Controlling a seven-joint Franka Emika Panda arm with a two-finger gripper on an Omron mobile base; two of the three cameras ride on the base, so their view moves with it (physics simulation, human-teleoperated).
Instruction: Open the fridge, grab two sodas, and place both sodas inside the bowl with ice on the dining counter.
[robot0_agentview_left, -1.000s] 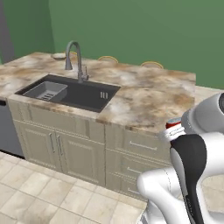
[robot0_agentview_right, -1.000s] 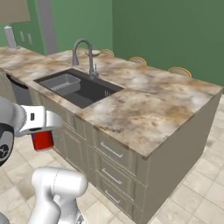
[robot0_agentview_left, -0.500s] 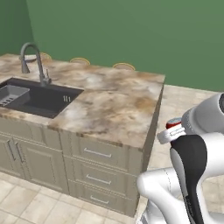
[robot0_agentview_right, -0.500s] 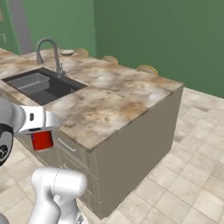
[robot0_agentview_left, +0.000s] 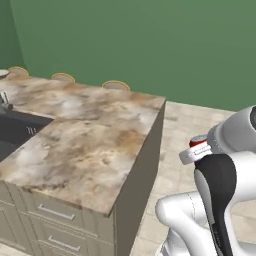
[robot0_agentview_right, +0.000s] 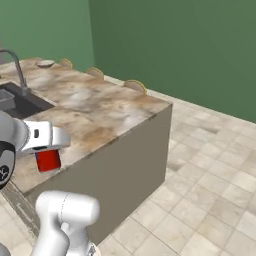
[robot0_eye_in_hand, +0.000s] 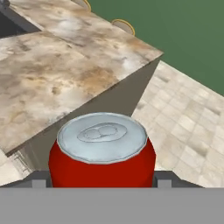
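Now we are carrying the can (robot0_eye_in_hand: 101, 151) clamped in the pincer (robot0_agentview_right: 48, 160), jaws spread wide around it, low beside the table's (robot0_agentview_left: 95, 145) near edge. Our base is swinging past the sink toward the table's end corner, still seeking the bowl.

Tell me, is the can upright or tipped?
Upright. The can shows its silver top level in the hand view and hangs straight under the claw beside the counter.

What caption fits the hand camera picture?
Gripper carrying a red soda can near the marbled counter's corner.
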